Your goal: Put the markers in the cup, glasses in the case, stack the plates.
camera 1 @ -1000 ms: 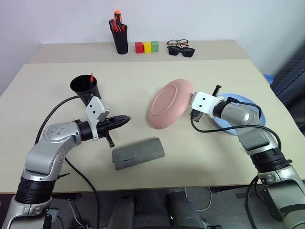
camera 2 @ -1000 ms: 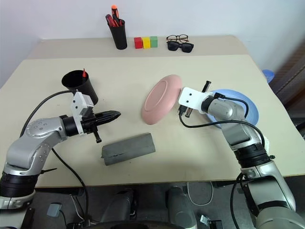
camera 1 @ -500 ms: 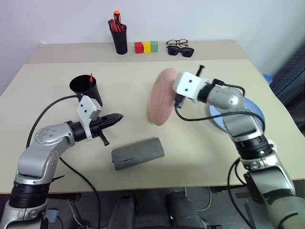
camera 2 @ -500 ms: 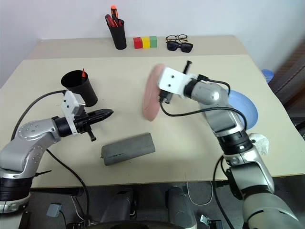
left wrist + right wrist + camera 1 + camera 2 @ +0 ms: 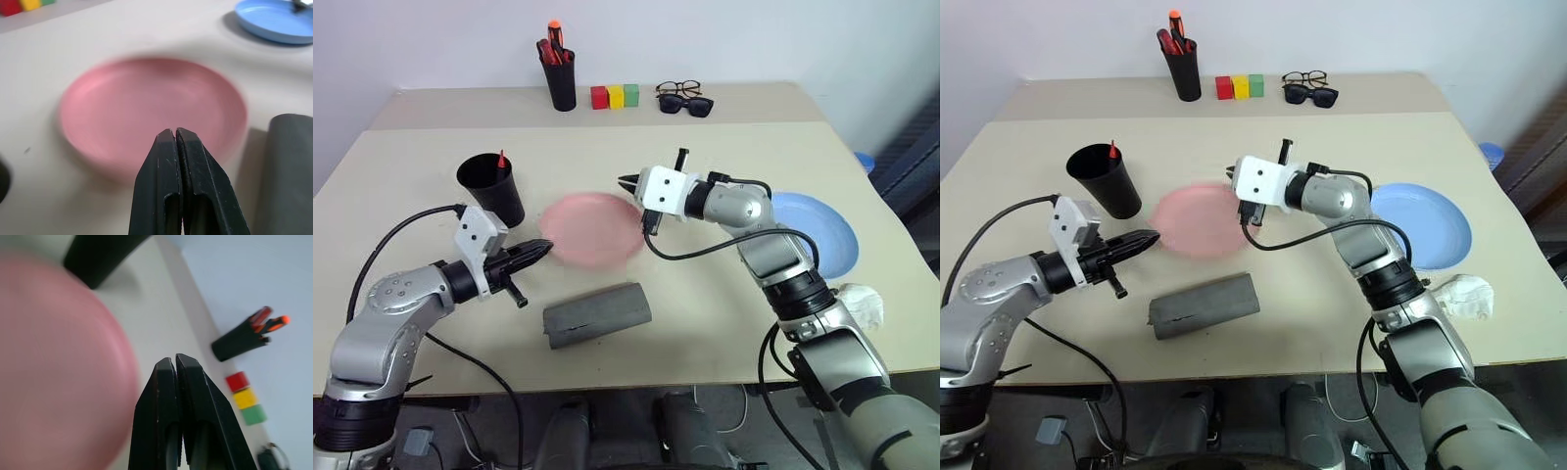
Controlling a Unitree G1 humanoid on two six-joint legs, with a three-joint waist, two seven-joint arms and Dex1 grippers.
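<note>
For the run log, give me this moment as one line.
pink plate: flat on table | blue plate: apart, unstacked | left gripper: shut | right gripper: shut, empty

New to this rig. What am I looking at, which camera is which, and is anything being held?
It is a two-armed humanoid robot at a table. Two pictures come from its head, looking down over both arms. The other two come from cameras on each wrist, looking along that arm's black fingers.

On the table: a pink plate lying flat mid-table, a blue plate to its right, a black cup with a red-tipped marker in it, and a grey case near the front. At the back stand a pen holder, coloured blocks, glasses and sunglasses.

The left claw and the right claw are both shut and hold nothing.
</note>
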